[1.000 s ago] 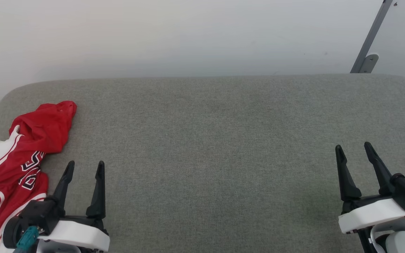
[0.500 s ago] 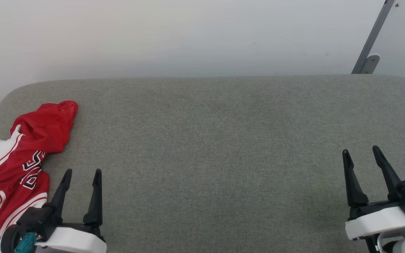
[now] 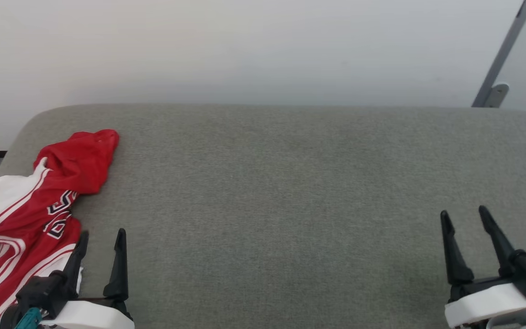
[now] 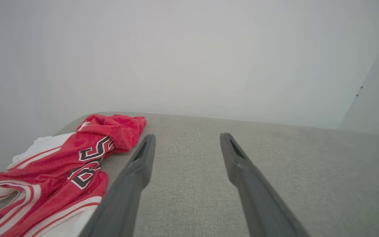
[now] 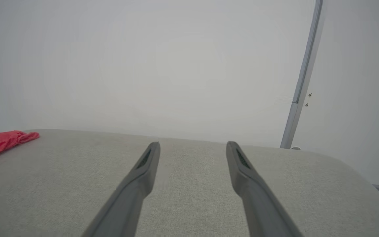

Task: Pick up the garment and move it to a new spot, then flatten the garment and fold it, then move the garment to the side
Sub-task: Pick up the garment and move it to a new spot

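Note:
The garment point(image 3: 39, 214) is a red shirt with white striped sleeves and black lettering, lying crumpled at the far left of the grey cushioned surface point(image 3: 281, 192). The left wrist view has the garment point(image 4: 64, 171) to the left of my fingers. My left gripper point(image 3: 101, 234) stands open at the lower left, just right of the garment's near end, with nothing between its fingers. My right gripper point(image 3: 465, 212) is open and empty at the lower right, far from the garment. A red edge of the garment point(image 5: 2, 140) shows at the left of the right wrist view.
A white wall point(image 3: 244, 45) rises behind the grey surface. A grey metal bar with a bracket point(image 3: 500, 64) leans at the back right. The surface's rounded left edge point(image 3: 21, 132) runs close to the garment.
The head camera has shifted, so the whole picture slid right and down. Both grippers sit lower in the picture than before. The garment lies as it did.

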### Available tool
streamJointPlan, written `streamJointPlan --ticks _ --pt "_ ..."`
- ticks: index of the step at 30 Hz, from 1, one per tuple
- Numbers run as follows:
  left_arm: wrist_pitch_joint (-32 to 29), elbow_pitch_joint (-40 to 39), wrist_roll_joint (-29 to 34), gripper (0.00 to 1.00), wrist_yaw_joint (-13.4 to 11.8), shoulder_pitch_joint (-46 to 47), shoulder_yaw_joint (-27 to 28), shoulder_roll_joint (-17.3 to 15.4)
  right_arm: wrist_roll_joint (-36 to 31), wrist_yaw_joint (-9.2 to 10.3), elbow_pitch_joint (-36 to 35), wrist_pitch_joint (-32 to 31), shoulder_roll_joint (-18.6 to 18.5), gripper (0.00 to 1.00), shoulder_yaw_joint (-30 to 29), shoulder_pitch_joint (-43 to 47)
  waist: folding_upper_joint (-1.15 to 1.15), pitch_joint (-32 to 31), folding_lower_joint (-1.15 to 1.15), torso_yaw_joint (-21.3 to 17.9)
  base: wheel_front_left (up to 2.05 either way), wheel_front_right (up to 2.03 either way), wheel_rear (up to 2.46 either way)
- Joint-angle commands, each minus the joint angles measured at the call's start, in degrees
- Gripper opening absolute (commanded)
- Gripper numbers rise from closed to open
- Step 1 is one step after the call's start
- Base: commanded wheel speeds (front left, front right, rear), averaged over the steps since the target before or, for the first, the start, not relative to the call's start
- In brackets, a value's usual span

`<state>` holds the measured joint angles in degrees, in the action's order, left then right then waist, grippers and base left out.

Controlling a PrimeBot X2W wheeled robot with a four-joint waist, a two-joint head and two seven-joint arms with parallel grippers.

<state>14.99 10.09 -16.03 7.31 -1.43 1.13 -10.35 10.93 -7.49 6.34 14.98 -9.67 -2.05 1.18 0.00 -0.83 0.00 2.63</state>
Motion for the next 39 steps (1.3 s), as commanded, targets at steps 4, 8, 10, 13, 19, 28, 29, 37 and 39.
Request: streamJointPlan --ticks 4,8,10,13,19,28,29,37,39 --pt "0.3 0.7 -0.1 1.00 0.2 -0.7 0.5 0.1 0.2 0.00 0.7 0.3 -0.1 1.00 1.3 0.9 0.00 -0.9 0.00 2.1 0.00 0.00 0.00" --pt "0.3 1.2 0.0 1.00 0.2 -0.8 1.3 0.1 0.9 0.00 1.3 0.3 -0.7 1.00 2.6 1.2 0.00 -1.7 0.00 4.5 0.00 0.00 0.00" --pt "0.2 1.5 0.1 1.00 0.2 -0.8 1.5 -0.1 1.1 0.00 1.5 0.3 -0.8 1.00 3.3 1.3 0.00 -2.1 0.00 5.9 0.00 0.00 0.00" --pt "0.2 1.9 -0.1 1.00 0.2 -1.2 1.9 -0.5 1.4 0.00 1.8 0.3 -0.8 1.00 4.2 1.4 0.00 -2.7 0.00 8.1 0.00 0.00 0.00" --pt "0.2 3.1 -0.5 1.00 0.2 -1.7 4.2 -0.9 2.0 0.00 2.4 0.3 -1.1 1.00 6.8 1.1 0.00 -4.0 0.00 13.5 0.00 0.00 0.00" --pt "0.2 4.0 -0.1 1.00 0.0 -2.4 7.1 -0.5 2.2 0.00 2.9 0.3 -1.0 1.00 9.4 0.4 0.00 -5.3 0.00 19.7 0.00 0.00 0.00" --pt "0.2 3.9 -0.1 1.00 0.0 -2.4 7.3 -0.4 2.3 0.01 2.9 0.3 -1.0 1.00 9.5 0.4 0.00 -5.4 0.00 20.3 0.00 0.00 0.00" --pt "0.2 3.2 -0.5 1.00 -0.2 -3.1 9.4 0.5 2.5 0.01 3.5 0.3 -1.1 1.00 12.0 -1.3 0.00 -4.6 0.00 22.8 0.00 0.00 0.00" --pt "0.2 2.8 -0.5 1.00 -0.1 -3.5 10.1 0.7 2.6 0.01 3.8 0.3 -1.3 1.00 12.8 -2.1 0.00 -4.3 0.00 23.1 0.00 0.00 0.00"
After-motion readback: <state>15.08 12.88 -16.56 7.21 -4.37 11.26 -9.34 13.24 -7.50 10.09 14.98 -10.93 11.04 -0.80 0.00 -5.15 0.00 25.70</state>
